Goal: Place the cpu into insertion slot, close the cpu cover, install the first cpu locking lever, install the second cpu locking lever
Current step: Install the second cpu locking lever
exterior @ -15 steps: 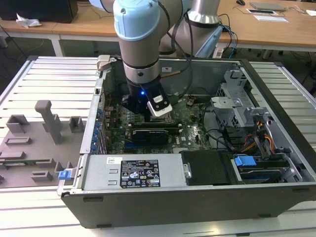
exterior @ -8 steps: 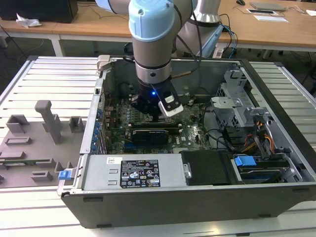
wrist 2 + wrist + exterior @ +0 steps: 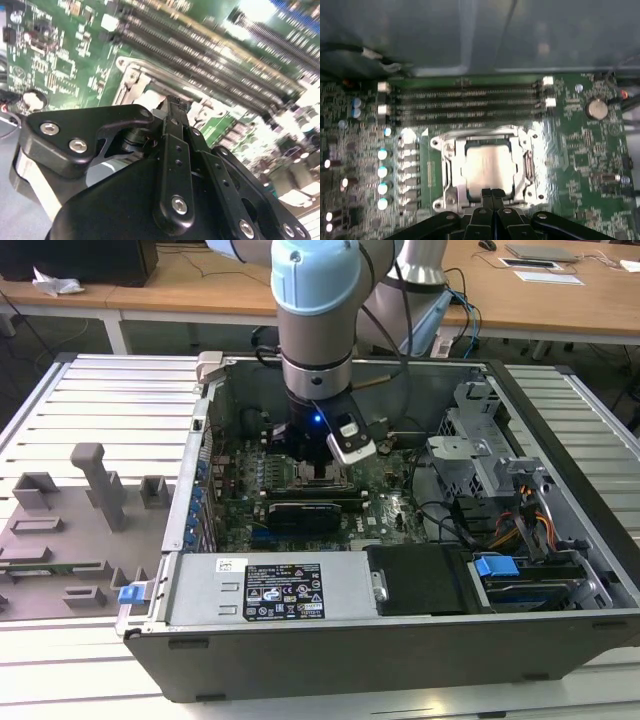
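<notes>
Black drive box (image 3: pixel 420 580), grey fixtures (image 3: pixel 100 480)

In the exterior view, even room light leaves the case interior (image 3: pixel 330 490) shadowed. In the first wrist view, glare whitens the cpu (image 3: pixel 487 165) at centre, and the upper frame is dim. The second wrist view's upper right blurs bright.

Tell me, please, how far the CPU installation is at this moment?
Done: the cpu lies in the insertion slot, and the cpu cover seems lowered around it. In hand: the gripper, fingers together and empty, sits at the socket's edge. Whether either locking lever is latched cannot be told.
</notes>
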Action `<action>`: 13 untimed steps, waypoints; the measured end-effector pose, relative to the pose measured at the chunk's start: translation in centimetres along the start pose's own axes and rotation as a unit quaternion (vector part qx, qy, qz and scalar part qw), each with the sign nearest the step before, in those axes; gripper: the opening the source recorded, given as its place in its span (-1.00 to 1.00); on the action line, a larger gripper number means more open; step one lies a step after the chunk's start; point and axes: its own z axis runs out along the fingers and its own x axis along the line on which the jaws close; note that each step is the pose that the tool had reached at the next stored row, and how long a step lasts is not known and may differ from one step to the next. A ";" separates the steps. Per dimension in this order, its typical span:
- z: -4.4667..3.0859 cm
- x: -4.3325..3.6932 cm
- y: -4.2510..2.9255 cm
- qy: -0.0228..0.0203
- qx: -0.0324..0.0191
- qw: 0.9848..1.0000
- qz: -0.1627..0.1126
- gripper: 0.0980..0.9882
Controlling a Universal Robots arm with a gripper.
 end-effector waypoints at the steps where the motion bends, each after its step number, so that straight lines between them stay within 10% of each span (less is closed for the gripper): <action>1: 0.04 0.01 0.23 0.000 0.000 1.000 0.000 -0.98; 13: -1.94 -0.11 1.69 -0.001 0.014 1.000 -0.001 -0.98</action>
